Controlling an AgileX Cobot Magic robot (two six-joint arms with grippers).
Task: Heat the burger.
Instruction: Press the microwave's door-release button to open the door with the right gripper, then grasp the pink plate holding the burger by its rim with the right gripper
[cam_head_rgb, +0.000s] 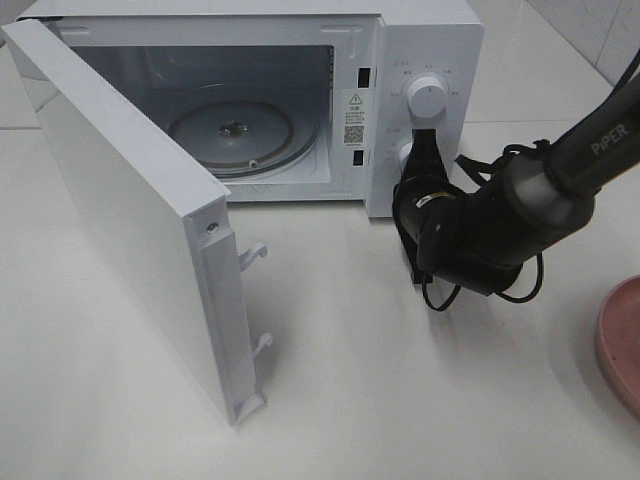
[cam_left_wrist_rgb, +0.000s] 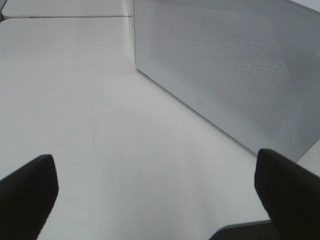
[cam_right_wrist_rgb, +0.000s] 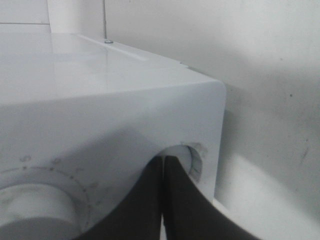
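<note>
The burger is out of view in all three views. The white microwave (cam_head_rgb: 430, 60) stands at the back with its door (cam_head_rgb: 130, 200) swung wide open, and its glass turntable (cam_head_rgb: 235, 135) is bare. My right gripper (cam_head_rgb: 425, 140) is shut, its tips pressed against the lower control (cam_right_wrist_rgb: 189, 156) on the panel, below the upper dial (cam_head_rgb: 428, 97). In the right wrist view the right gripper (cam_right_wrist_rgb: 163, 165) shows both fingers closed together with nothing between them. My left gripper (cam_left_wrist_rgb: 157, 175) stands open over bare table, facing the door's perforated outer face (cam_left_wrist_rgb: 235, 65).
A round pink plate (cam_head_rgb: 622, 335) lies at the table's right edge. The open door juts far forward on the left side. White tabletop (cam_head_rgb: 400, 400) lies in front of the microwave.
</note>
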